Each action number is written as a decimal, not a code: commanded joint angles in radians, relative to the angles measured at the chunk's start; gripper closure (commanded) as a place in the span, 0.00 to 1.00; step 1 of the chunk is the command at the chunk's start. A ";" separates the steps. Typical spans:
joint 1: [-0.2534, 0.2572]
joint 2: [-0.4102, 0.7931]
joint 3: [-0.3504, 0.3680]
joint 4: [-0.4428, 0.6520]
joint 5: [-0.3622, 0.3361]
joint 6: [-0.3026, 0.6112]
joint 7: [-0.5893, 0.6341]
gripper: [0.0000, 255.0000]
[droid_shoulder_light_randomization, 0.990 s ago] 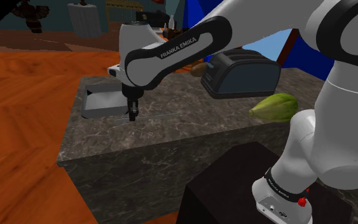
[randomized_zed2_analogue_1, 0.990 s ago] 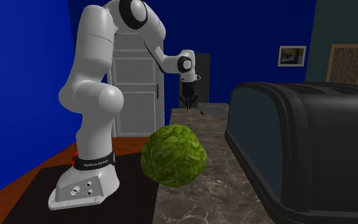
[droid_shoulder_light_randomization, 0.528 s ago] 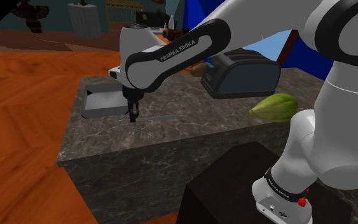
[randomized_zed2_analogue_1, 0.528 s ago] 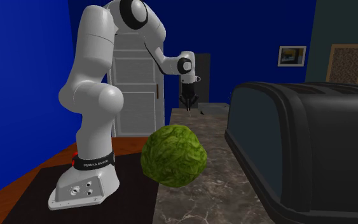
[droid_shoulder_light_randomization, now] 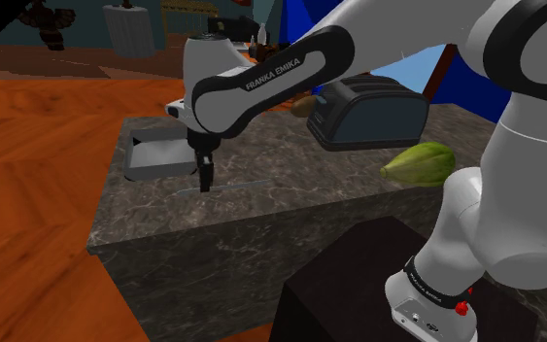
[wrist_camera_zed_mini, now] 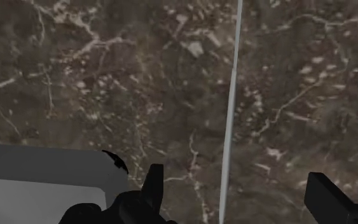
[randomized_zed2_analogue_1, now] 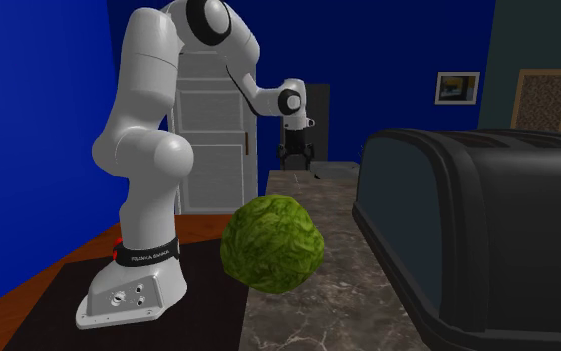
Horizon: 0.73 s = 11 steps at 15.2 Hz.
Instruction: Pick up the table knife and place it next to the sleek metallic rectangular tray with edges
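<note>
The table knife (wrist_camera_zed_mini: 232,95) is a thin grey strip lying flat on the dark marble counter (droid_shoulder_light_randomization: 290,194). It runs between the fingers of my gripper (wrist_camera_zed_mini: 234,183), which stand apart without touching it. In the shoulder view my gripper (droid_shoulder_light_randomization: 204,183) reaches down to the counter over the knife (droid_shoulder_light_randomization: 247,182), just in front of the grey rectangular tray (droid_shoulder_light_randomization: 159,160). A corner of that tray (wrist_camera_zed_mini: 37,175) lies close beside one finger (wrist_camera_zed_mini: 152,181). In the second exterior view the gripper (randomized_zed2_analogue_1: 294,160) hangs low over the counter's far end.
A black toaster (droid_shoulder_light_randomization: 368,112) stands at the back of the counter, large in the second exterior view (randomized_zed2_analogue_1: 477,239). A long green-yellow fruit sits near the arm's stand. The counter's edge drops to an orange wood floor (droid_shoulder_light_randomization: 38,194).
My gripper has sunk a little toward the counter and its fingers have parted. The knife, held a second ago, now lies loose on the marble beside the tray.
</note>
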 commanded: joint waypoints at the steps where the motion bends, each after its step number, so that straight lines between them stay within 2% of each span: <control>1: 0.001 -0.031 -0.002 0.016 -0.007 -0.046 0.006 0.00; 3: 0.002 -0.061 -0.003 0.038 -0.013 -0.098 0.010 0.00; 11: 0.002 -0.061 -0.003 0.038 -0.013 -0.098 0.010 0.00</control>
